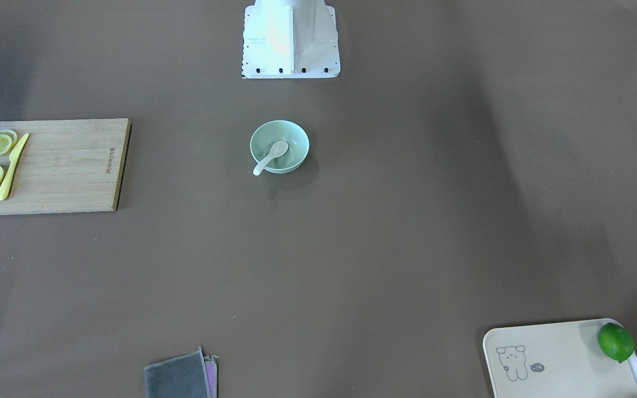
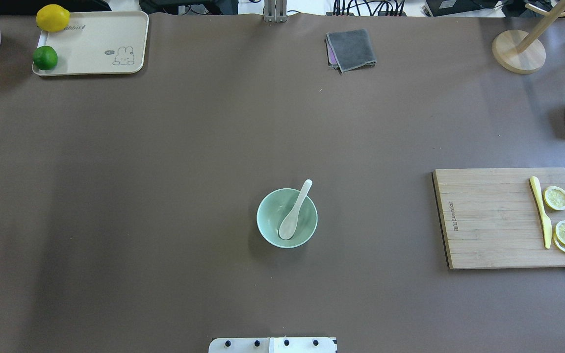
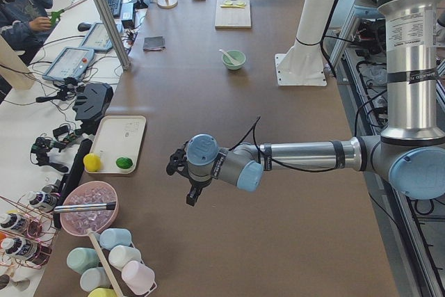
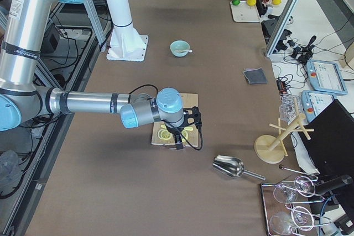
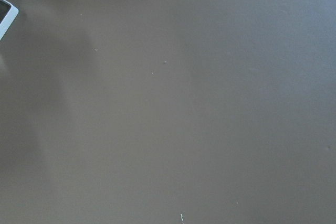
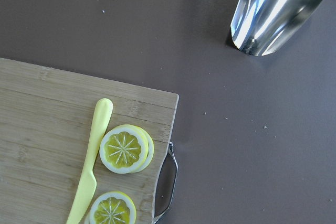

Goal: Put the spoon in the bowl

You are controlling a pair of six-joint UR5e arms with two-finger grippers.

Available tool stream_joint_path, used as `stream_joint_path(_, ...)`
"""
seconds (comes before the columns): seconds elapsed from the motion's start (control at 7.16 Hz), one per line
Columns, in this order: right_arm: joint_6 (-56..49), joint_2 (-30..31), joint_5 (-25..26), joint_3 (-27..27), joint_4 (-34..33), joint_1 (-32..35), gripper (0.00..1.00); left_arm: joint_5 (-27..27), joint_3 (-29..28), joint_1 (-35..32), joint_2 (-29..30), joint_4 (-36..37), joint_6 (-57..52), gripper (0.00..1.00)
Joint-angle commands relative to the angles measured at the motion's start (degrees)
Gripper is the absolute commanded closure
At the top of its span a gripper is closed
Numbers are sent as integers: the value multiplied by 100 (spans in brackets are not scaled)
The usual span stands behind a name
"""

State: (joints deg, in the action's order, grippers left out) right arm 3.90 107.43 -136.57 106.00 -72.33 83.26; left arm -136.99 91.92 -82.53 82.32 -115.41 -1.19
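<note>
fingers of the left gripper (image 3: 190, 198) and right gripper (image 4: 178, 142): apart or together, cannot tell. one glossy white soup spoon (image 2: 293, 215) lies with its scoop inside one round mint-green bowl (image 2: 265, 220) at the middle of the brown bench (image 2: 165, 196). its handle crosses the rim, angled away from the robot toward its right. one bamboo cutting board (image 2: 488, 220) carries three lemon slices (image 2: 556, 198) and one yellow plastic knife (image 2: 540, 211); its stamped brand is illegible.
</note>
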Motion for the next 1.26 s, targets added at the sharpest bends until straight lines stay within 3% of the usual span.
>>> stream_joint_path(0.0,5,-81,-1,0,0,41,0,-169,404,0,-337,27,31,2)
stream_joint_path(0.42,58,-310,-27,-141,-9,50,0,-223,109,9,63,54,294,2)
stream_joint_path(0.7,41,-449,7,-333,-26,50,0,-249,440,-26,-14,150,303,2)
stream_joint_path(0.98,58,-495,-10,-440,-9,50,0,188,1159,-70,-260,133,601,2)
stream_joint_path(1.12,93,-495,8,-440,-9,50,0,312,1118,-18,-225,124,602,2)
